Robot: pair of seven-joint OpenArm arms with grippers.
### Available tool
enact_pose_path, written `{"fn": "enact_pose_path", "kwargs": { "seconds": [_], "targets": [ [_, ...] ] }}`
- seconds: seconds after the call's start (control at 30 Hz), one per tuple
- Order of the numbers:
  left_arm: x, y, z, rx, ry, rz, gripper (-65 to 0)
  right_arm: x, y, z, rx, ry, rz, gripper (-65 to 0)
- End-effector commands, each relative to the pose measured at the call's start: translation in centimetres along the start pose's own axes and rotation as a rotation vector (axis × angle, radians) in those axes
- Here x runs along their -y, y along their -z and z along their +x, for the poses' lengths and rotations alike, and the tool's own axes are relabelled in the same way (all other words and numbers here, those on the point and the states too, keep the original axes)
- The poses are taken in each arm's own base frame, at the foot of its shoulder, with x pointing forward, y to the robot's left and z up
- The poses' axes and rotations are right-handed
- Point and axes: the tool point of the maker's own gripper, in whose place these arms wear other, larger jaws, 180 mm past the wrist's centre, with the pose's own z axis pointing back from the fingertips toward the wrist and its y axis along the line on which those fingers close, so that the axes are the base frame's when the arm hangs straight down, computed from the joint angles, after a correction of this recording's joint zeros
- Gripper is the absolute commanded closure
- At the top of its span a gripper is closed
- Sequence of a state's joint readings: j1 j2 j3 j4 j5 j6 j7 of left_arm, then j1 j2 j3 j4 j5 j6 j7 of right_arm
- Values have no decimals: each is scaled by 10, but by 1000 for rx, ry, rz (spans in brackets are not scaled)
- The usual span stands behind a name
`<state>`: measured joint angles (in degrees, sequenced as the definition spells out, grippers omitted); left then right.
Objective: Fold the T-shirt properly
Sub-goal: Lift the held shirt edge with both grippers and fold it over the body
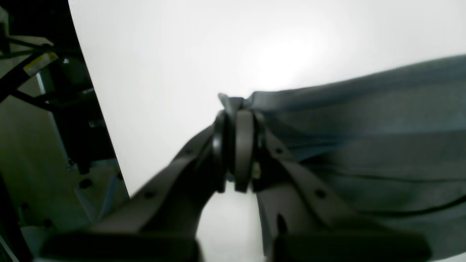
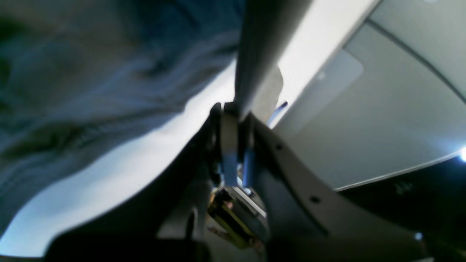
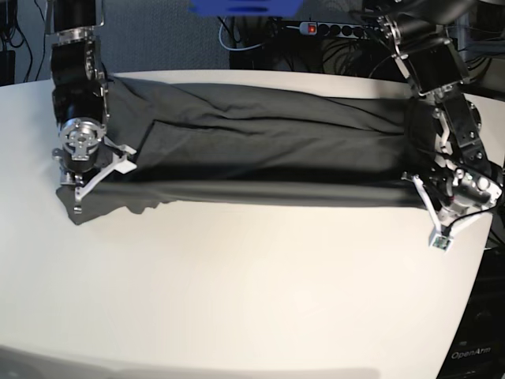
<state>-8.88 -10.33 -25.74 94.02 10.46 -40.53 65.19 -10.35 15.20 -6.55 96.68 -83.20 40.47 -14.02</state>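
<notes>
My left claw [image 1: 238, 109] and right claw [image 2: 233, 109] each pinch an end of the one T-shirt [image 3: 260, 146], stretched across the white surface [image 3: 252, 284]. I should keep both ends level and taut, carrying the edge over evenly so the fold lands straight.

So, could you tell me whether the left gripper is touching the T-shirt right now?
Touching. The left wrist view shows the left gripper shut on a bunched edge of the T-shirt, with cloth poking out beyond its fingertips.
</notes>
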Motion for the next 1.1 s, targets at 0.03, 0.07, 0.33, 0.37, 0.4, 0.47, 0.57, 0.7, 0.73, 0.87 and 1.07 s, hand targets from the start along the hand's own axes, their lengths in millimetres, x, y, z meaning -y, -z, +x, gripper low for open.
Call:
{"fn": "enact_pose_path", "kwargs": {
  "seconds": [0.03, 0.07, 0.33, 0.37, 0.4, 0.47, 0.57, 0.7, 0.73, 0.87, 1.07],
  "targets": [
    [-21, -11, 5, 7, 9, 74, -19, 7, -6, -25, -108, -21, -34, -6],
    [-20, -12, 3, 6, 11, 76, -19, 3, -8, -26, -115, -24, -29, -6],
    [-15, -22, -11, 1, 37, 92, -19, -20, -17, -41, -204, -48, 14, -6],
    [-13, -22, -14, -3, 40, 89, -19, -20, -18, -43, -213, -50, 14, -6],
    [-12, -22, -17, -8, 42, 88, -19, -22, -18, -45, -223, -51, 17, -6],
    [-8, -21, -24, -22, 49, 80, -19, -25, -20, -48, -239, -56, 22, -6],
    [-4, -22, -32, -36, 60, 76, -19, -33, -26, -43, -243, -44, 39, -6],
    [5, -20, -36, -43, 56, 58, -19, -46, -30, -37, -232, -41, 68, -6],
    [6, -20, -36, -45, 56, 54, -19, -50, -32, -37, -235, -47, 76, -6],
    [16, -17, -43, -63, 77, 32, -19, -56, -35, -35, -243, -44, 89, -6],
    [37, -15, -46, -74, 131, -8, -19, -58, -36, -41, -279, -50, 95, -6]
  ]
}}
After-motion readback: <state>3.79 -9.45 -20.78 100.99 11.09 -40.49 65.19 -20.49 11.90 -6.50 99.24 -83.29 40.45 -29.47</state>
